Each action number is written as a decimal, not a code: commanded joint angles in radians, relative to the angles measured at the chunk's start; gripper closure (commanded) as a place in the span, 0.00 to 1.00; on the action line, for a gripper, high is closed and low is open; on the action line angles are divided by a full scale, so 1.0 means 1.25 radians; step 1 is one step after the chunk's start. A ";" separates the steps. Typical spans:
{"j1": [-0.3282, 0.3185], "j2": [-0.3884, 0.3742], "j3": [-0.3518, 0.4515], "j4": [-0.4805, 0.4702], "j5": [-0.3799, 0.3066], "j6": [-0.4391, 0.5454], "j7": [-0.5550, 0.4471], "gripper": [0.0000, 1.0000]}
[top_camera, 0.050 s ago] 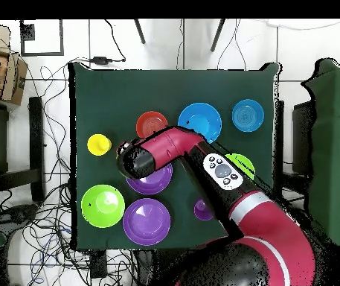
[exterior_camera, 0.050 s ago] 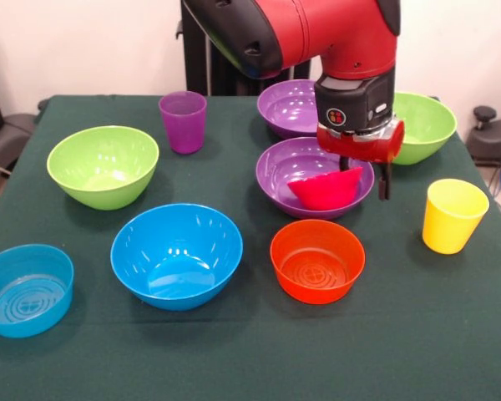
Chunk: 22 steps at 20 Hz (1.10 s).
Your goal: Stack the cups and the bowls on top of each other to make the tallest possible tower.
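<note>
Seen from the camera across the table (exterior_camera, 0.050 s ago: 234,368), my rig's workspace: three bowls run along the near side, the left-edge small bowl (exterior_camera, 0.050 s ago: 27,290), the large bowl (exterior_camera, 0.050 s ago: 176,255) to its right, and the front-centre small bowl (exterior_camera, 0.050 s ago: 317,261) right of that. The right-hand cup (exterior_camera, 0.050 s ago: 453,215) stands further right, near the table's edge. Behind the large bowl and to the left sits the left-hand broad bowl (exterior_camera, 0.050 s ago: 103,165), with the far cup (exterior_camera, 0.050 s ago: 183,121) behind it to the right. At centre, the central wide bowl (exterior_camera, 0.050 s ago: 275,171) has the little bowl (exterior_camera, 0.050 s ago: 326,188) in its right half. The rear wide bowl (exterior_camera, 0.050 s ago: 288,107) lies just behind it, and the far-right bowl (exterior_camera, 0.050 s ago: 426,125) sits to that one's right.
</note>
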 commanded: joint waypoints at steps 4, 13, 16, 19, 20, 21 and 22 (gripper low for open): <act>0.031 -0.039 -0.013 -0.042 0.016 0.035 0.125 1.00; 0.032 -0.144 0.020 -0.019 0.121 0.137 0.097 1.00; 0.034 -0.152 0.016 -0.030 0.136 0.155 0.081 1.00; 0.035 -0.145 0.012 -0.040 0.138 0.154 0.068 1.00; 0.032 -0.136 0.010 -0.047 0.134 0.150 0.060 1.00; 0.030 -0.129 0.009 -0.048 0.132 0.146 0.056 1.00; 0.024 -0.117 0.009 -0.050 0.125 0.134 0.049 1.00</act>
